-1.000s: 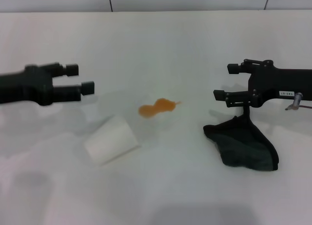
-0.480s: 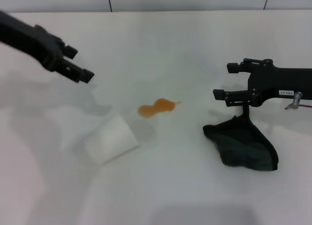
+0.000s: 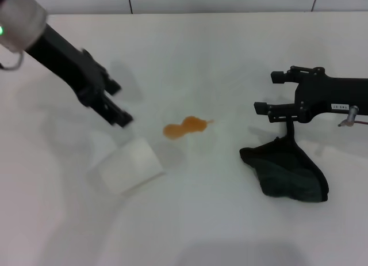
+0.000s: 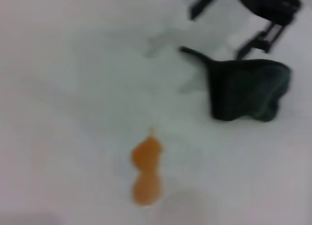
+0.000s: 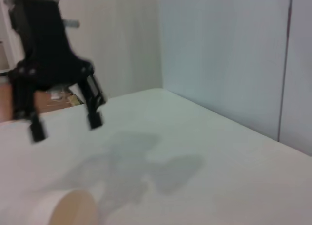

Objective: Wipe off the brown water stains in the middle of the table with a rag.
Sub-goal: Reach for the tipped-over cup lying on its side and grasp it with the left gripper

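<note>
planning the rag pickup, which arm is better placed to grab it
Right. The right gripper, open, hangs just above the rag; the left gripper is beyond the brown water stains, near the cup.

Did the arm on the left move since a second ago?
Yes. The left gripper swung up, then reached down toward the cup, ending closer to the brown stain.

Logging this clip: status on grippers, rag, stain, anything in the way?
Left gripper open above cup. Right gripper open, empty, above rag. Brown water stains unwiped. Path from rag to stain clear.
</note>
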Motion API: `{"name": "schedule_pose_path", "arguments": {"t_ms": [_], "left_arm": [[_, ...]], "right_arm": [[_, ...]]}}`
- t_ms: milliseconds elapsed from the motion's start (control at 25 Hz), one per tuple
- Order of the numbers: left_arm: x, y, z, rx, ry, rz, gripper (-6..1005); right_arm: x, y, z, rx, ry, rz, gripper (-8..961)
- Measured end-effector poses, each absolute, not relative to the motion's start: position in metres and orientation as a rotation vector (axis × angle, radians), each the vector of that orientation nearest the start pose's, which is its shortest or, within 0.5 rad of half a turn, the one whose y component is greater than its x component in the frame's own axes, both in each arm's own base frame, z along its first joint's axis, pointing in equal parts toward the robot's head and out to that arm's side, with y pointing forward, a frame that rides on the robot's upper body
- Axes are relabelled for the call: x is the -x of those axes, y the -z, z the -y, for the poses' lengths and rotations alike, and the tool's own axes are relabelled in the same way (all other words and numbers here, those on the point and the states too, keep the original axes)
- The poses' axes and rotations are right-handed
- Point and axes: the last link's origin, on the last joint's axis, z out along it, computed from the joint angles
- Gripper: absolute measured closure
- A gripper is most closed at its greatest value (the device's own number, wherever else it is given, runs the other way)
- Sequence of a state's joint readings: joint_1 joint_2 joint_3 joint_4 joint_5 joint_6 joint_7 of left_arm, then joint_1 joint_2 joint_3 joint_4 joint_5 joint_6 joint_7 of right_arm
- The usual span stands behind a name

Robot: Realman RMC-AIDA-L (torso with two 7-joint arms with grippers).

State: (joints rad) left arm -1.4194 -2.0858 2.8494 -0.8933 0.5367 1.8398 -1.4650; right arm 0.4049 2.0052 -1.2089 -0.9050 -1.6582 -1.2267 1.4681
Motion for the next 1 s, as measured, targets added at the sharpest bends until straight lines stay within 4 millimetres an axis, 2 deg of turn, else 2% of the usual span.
{"name": "schedule_pose_path", "arguments": {"t_ms": [80,320,480,680,1000], "left_arm": [[0.148,-0.037,-0.394,3.094,-0.409,0.582,140],[0.157,-0.028,-0.385,3.118,-0.395,0.720,140],[0.163,-0.030,-0.381,3.104,-0.404,0.821,140],[0.170,-0.035,-0.375,3.070,-0.530,0.923,140],[0.177,-0.041,-0.374,3.015,-0.688,0.968,140]], "right_arm": [[-0.242,-0.010,-0.356,2.627,-0.520,-0.429,83],[-0.242,-0.010,-0.357,2.620,-0.517,-0.430,83],[-0.241,-0.011,-0.358,2.616,-0.516,-0.428,83],[-0.239,-0.009,-0.359,2.623,-0.515,-0.418,84],[-0.241,-0.008,-0.358,2.624,-0.514,-0.430,84]]}}
